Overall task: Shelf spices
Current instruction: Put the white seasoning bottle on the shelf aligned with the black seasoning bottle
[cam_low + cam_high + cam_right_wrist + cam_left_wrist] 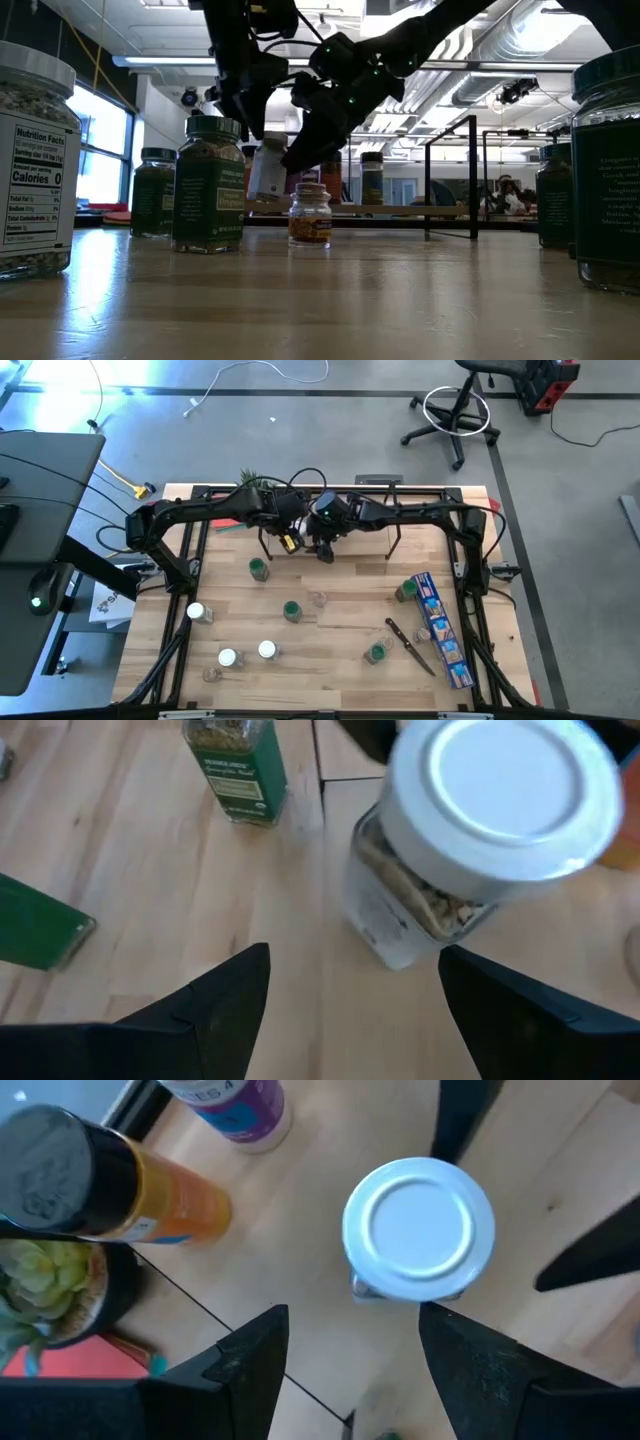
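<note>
Both arms reach in from the side edges of the desk (330, 680) and meet over the shelf (395, 525), which stands against the middle of the far edge. The left gripper (350, 1370) hangs above a white-capped jar (418, 1230) standing upright on a light wood board; its fingers (250, 1360) are spread apart, one on each side of the jar and clear of it, grasping nothing. Near that jar on the same board are an orange jar with a black cap (90, 1180) and a purple-labelled jar (235, 1110), and a small green plant (45, 1280) shows just beside the orange jar. The right gripper (350, 1010) is also released, its fingers (215, 1005) wide apart above the wood with another white-capped jar (470, 830) in front of them, untouched; whether the two wrist views show one and the same jar cannot be told. A green-labelled jar (235, 770) stands farther off. The rest of the spices are scattered over the desk: green-capped jars (259, 568) toward the middle, white-capped ones (267, 650) near the front left corner, and a small clear jar (310, 215) in the low view. A long blue box (441, 628) and a black-handled utensil (410, 645) lie by the right edge.
</note>
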`<state>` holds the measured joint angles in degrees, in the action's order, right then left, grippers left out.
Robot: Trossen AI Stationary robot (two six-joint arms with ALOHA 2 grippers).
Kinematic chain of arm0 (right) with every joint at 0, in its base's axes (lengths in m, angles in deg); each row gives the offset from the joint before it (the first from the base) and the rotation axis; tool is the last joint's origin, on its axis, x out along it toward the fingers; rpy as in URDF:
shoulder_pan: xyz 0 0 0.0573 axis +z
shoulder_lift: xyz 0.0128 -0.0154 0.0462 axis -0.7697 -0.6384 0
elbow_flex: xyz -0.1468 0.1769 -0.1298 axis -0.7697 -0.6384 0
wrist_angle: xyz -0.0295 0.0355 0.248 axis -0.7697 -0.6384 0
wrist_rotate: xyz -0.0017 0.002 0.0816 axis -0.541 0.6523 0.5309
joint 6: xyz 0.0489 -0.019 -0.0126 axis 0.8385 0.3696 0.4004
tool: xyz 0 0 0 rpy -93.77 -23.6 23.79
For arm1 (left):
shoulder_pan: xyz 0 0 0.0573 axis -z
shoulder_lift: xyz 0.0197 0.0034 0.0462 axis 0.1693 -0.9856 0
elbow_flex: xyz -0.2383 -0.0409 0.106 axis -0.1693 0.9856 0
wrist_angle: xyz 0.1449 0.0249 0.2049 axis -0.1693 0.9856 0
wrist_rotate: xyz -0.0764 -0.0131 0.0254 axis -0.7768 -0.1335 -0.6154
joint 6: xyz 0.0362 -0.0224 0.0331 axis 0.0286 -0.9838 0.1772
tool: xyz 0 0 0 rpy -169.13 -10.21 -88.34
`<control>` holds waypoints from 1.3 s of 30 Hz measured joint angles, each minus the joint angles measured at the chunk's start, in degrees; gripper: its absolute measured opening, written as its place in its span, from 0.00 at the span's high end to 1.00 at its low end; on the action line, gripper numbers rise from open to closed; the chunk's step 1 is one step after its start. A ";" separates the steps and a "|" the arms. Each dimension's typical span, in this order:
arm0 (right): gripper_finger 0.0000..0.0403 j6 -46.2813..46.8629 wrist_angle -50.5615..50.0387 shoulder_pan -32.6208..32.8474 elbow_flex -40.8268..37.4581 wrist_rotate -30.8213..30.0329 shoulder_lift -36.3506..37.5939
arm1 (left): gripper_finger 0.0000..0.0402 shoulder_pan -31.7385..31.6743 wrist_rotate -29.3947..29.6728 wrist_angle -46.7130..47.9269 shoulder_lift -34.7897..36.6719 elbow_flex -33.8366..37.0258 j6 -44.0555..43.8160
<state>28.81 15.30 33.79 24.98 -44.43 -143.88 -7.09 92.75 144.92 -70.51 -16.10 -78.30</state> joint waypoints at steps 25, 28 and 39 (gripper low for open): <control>0.30 10.15 -20.72 1.46 0.11 -16.35 12.41 | 0.45 -0.46 -1.11 1.70 3.50 0.02 -16.33; 0.30 10.30 -26.92 0.41 0.11 -20.21 17.93 | 0.44 -0.46 -2.42 -0.24 3.18 0.02 -21.19; 0.30 8.87 -33.14 -2.03 0.11 -25.86 34.18 | 0.36 -1.96 -20.19 -1.62 3.08 -3.51 -38.48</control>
<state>37.69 -17.84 31.77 25.09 -70.29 -109.70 -9.05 72.56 143.30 -67.43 -19.61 -116.77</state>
